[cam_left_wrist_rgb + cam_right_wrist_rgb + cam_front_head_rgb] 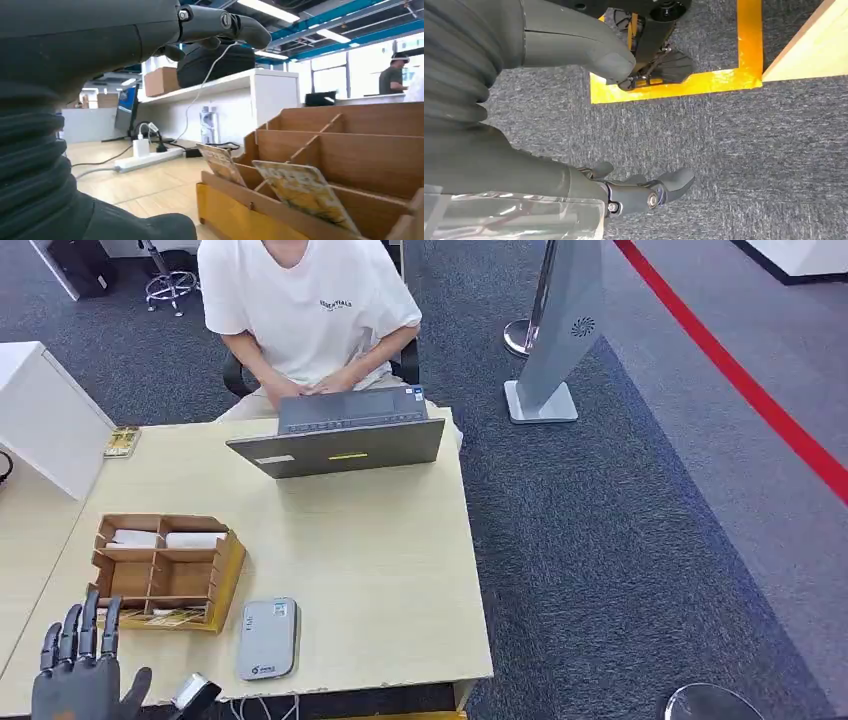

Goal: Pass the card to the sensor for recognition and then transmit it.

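A wooden divided card box [165, 572] stands near the table's front left, with yellowish cards [172, 616] in its nearest slot. In the left wrist view two cards [300, 192] lean in the box [360, 150] just ahead of the hand. A grey card reader [267, 638] lies flat to the right of the box. My left hand [78, 670] hovers open at the table's front left corner, fingers spread, short of the box and holding nothing. My right hand [574, 125] hangs beside the body over the carpet, open and empty.
A person in a white shirt sits at the far side behind a grey laptop [345, 435]. A white cabinet [45, 420] stands at the left, with a small card [121, 442] beside it. Right of the table [380, 570] lies dark carpet with a standing sign [560, 340].
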Available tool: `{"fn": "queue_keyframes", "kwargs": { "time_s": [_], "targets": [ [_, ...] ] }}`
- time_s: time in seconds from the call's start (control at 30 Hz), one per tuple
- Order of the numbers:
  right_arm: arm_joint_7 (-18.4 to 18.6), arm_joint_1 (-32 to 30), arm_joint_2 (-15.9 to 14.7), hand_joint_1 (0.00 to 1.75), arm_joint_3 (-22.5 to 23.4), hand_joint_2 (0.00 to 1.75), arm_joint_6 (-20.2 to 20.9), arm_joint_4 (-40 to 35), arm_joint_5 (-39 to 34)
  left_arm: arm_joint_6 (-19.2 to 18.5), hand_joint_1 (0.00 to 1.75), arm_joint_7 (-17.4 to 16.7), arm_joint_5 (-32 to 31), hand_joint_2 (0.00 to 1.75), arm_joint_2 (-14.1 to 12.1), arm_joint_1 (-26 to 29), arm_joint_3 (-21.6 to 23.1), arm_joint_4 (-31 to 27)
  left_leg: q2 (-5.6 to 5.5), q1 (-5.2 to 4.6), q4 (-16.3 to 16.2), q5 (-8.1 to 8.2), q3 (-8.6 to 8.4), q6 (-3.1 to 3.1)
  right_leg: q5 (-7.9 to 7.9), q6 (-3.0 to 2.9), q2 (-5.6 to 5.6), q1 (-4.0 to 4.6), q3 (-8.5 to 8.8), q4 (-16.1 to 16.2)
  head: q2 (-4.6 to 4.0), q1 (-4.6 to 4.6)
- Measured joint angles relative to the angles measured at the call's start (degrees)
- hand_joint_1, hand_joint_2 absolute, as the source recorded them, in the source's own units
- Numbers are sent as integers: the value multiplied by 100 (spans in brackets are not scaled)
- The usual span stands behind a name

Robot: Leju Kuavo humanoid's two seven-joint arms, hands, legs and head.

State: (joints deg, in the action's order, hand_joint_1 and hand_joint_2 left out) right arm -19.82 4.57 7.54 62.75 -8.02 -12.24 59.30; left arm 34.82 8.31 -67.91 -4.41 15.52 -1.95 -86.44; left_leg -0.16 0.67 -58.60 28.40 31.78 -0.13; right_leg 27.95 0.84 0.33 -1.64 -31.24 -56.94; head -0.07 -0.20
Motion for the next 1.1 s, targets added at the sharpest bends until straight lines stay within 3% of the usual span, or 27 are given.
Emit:
{"fn": "queue_keyframes", "kwargs": {
  "time_s": [0.3,0.53,1.1],
  "targets": [
    [63,9,0,0,-11,175,26,0,133,411,0,302,-324,175,210,-436,-430,726,-5,0,0,0,0,0,0,0,-5,0,3,0,0,0],
    [101,58,0,0,-57,175,52,2,234,465,0,671,-759,175,520,-848,-616,1099,-6,-1,0,-1,-1,0,-2,1,-5,-1,4,0,0,0],
    [116,98,0,0,-107,175,46,0,275,468,0,785,-1093,175,938,-1204,-675,1425,-5,-1,-1,-1,-1,0,-2,1,-3,0,2,0,0,2]
  ]
}}
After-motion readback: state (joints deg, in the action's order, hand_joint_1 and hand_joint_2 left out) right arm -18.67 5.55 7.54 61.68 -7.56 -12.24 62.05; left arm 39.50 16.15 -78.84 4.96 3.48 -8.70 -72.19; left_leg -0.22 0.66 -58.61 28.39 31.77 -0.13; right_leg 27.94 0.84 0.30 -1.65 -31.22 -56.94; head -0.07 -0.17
